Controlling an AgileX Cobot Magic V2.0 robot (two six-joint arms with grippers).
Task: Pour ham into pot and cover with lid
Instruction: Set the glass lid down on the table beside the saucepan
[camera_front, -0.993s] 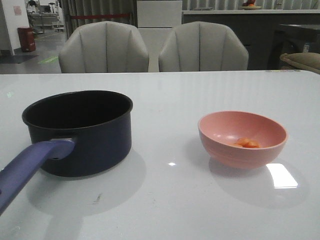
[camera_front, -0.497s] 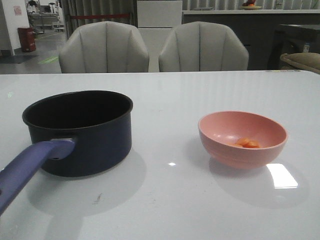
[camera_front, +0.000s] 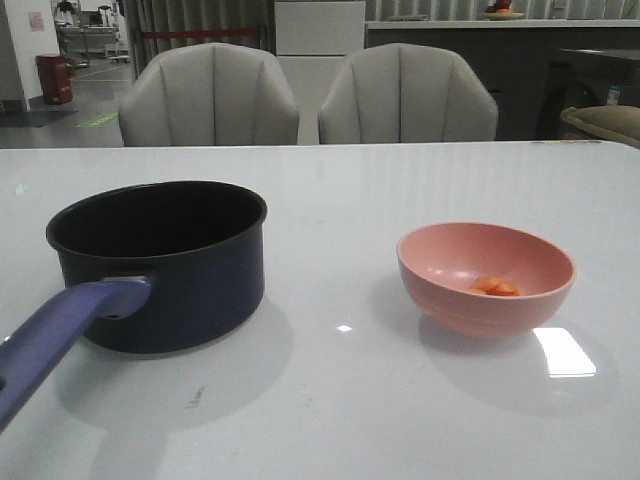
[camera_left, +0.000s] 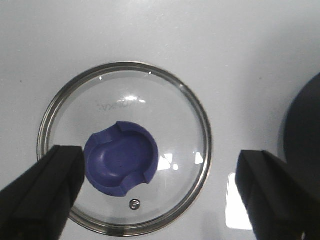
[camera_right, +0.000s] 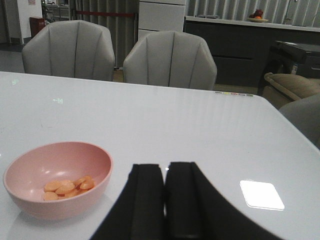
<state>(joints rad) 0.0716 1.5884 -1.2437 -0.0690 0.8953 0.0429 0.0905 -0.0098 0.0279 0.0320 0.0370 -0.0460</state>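
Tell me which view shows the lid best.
The left wrist view: the lid lies whole on the table, with the open left gripper above its knob. Neither the front view nor the right wrist view shows it.

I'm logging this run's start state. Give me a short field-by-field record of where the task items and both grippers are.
pot: upright on the table, uncovered, inside looks empty, handle toward the camera
ham: small orange pieces in the pink bowl, not yet poured
bowl position: right of the pot, apart from it
lid: flat on the table, knob up, beside the pot
left gripper: open, fingers well above the knob, holding nothing
right gripper: partly closed, most likely on something, beside the bowl
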